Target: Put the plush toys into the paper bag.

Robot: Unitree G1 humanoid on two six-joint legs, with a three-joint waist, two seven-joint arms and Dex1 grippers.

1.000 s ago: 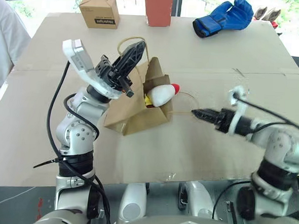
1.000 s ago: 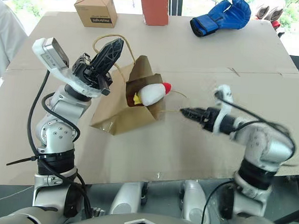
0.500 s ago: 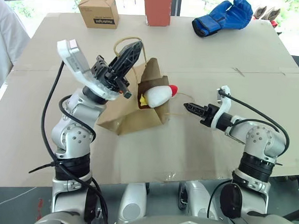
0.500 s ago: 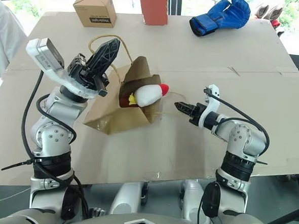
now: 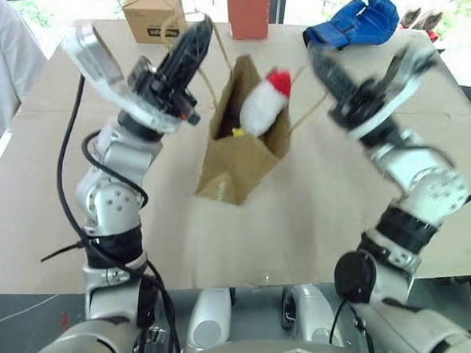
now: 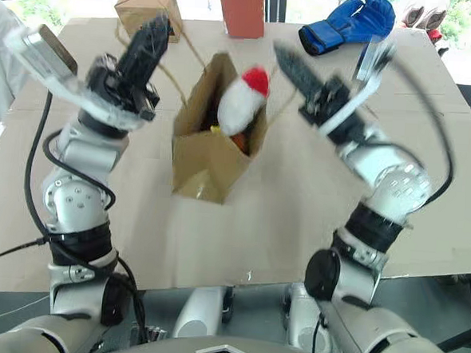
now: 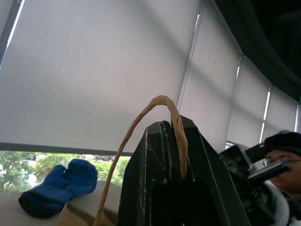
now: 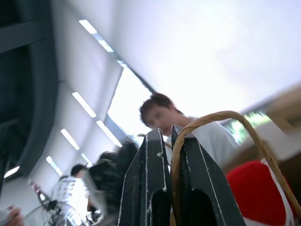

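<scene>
**A:** Where does the job stand?

**B:** Partway, I'd say. The paper bag (image 6: 209,155) stands upright near the middle of the desk (image 6: 281,219), held up by its two loop handles. The left claw (image 6: 152,39) is closed on one handle, and the left wrist view shows the twisted loop running over its black fingers (image 7: 162,155). The right claw (image 6: 294,68) is closed on the other handle (image 8: 221,117), pinched between its fingers.

**A:** And the toys?

**B:** The white plush toy (image 6: 241,105) sits in the bag's mouth, red tip upward and poking above the rim, so it is in but not fully settled. Something yellow and orange-brown shows just beneath it inside the bag; whether that is the second toy, I can't tell for sure.

**A:** Anything left out on the desk?

**B:** No plush toy that I can see. At the far edge lie a blue boxing glove (image 6: 345,23), a small cardboard box (image 6: 142,7) and a red box (image 6: 242,9).

**A:** So what remains?

**B:** Probably just letting the white toy drop lower.
</scene>
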